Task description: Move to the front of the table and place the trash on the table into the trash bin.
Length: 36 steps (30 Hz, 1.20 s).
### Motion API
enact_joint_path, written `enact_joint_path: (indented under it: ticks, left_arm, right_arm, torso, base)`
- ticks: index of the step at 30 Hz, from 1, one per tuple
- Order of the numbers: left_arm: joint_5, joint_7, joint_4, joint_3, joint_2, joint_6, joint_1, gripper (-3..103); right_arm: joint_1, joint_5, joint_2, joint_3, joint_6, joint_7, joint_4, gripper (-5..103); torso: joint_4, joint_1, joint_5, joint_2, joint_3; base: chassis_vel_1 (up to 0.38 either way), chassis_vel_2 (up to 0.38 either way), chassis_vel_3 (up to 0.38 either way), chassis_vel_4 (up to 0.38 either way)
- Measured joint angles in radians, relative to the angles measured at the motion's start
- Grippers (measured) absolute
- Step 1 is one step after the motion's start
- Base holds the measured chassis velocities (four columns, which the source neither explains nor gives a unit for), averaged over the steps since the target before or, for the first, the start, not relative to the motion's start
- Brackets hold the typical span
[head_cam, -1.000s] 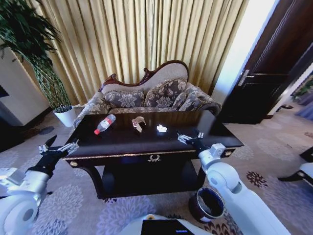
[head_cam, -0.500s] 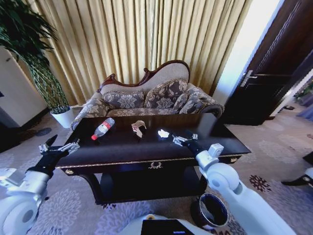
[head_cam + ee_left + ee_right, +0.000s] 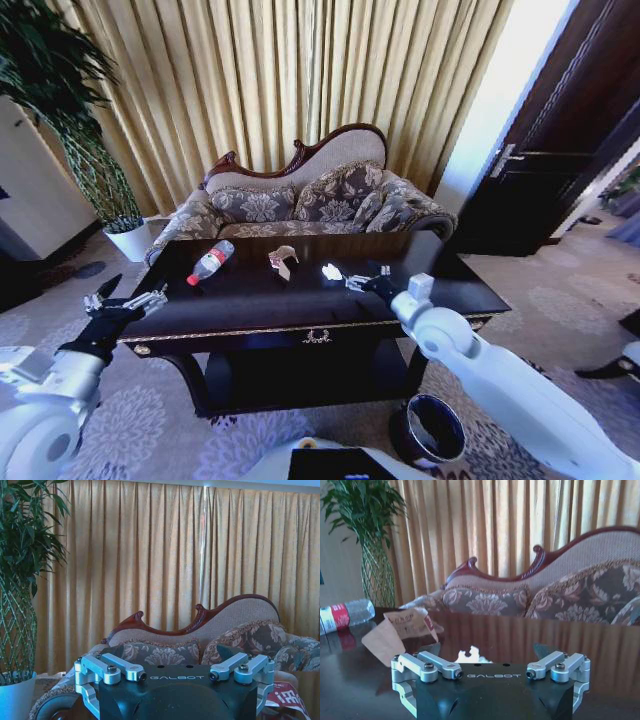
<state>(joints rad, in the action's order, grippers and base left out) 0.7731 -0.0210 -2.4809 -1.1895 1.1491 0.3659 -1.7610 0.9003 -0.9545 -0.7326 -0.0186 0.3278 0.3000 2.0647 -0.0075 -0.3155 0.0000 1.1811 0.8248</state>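
Note:
The dark glossy table [image 3: 250, 300] stands right before me. On it lie a clear bottle [image 3: 211, 261] with a red label, a tan wrapper [image 3: 283, 258] and a white paper wad [image 3: 331, 271]. My right gripper [image 3: 362, 282] is open low over the tabletop, just right of the wad. In the right wrist view the wad [image 3: 469, 655] lies directly beyond the open gripper [image 3: 493, 674], with the wrapper [image 3: 400, 630] and bottle [image 3: 345, 615] farther off. My left gripper [image 3: 125, 303] hangs open off the table's left end; its wrist view shows the gripper [image 3: 177, 676] and the bottle's label [image 3: 282, 700]. The maroon trash bin [image 3: 430, 430] stands on the floor under my right arm.
A patterned sofa [image 3: 310, 195] sits behind the table, before gold curtains. A tall plant in a white pot [image 3: 133, 238] stands at the back left. A dark door [image 3: 560, 170] is at the right. Patterned carpet lies around the table.
My right gripper has reached leftward across the tabletop, closing in on the white paper wad. The left gripper has hardly moved. The view itself shifted slightly.

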Motion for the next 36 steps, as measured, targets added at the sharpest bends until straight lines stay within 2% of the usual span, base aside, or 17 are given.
enact_joint_path:
  ticks: [2, 9, 31, 34, 36]
  left_arm:
    - [0.0, 0.002, -0.003, 0.0, 0.001, 0.004, 0.0, 100]
    - [0.0, 0.004, -0.012, 0.002, 0.003, 0.011, -0.001, 100]
    - [0.0, 0.005, -0.02, 0.004, 0.004, 0.014, 0.002, 100]
    - [0.0, 0.004, -0.02, 0.01, 0.004, 0.013, 0.004, 100]
    - [0.0, 0.004, -0.02, 0.012, 0.003, 0.013, 0.006, 100]
  right_arm:
    - [-0.038, -0.016, -0.021, 0.048, 0.017, 0.025, -0.02, 100]
    - [-0.097, -0.059, -0.079, 0.11, 0.038, 0.084, -0.067, 100]
    - [-0.222, -0.052, -0.145, 0.227, 0.043, 0.092, -0.184, 101]
    - [-0.223, -0.05, -0.141, 0.228, 0.043, 0.094, -0.183, 86]
    - [-0.221, -0.049, -0.139, 0.228, 0.043, 0.094, -0.182, 86]
  torso:
    - [0.0001, 0.0, -0.0001, 0.0, 0.0]
    - [0.0001, 0.0, -0.0001, 0.0, 0.0]
    - [0.0001, 0.0, -0.0001, 0.0, 0.0]
    - [0.0, 0.0, 0.0, 0.0, 0.0]
    - [0.0, 0.0, -0.0001, 0.0, 0.0]
  base:
    - [0.0, 0.0, 0.0, 0.0]
    - [0.0, 0.0, 0.0, 0.0]
    - [0.0, 0.0, 0.0, 0.0]
    - [0.0, 0.0, 0.0, 0.0]
    - [0.0, 0.0, 0.0, 0.0]
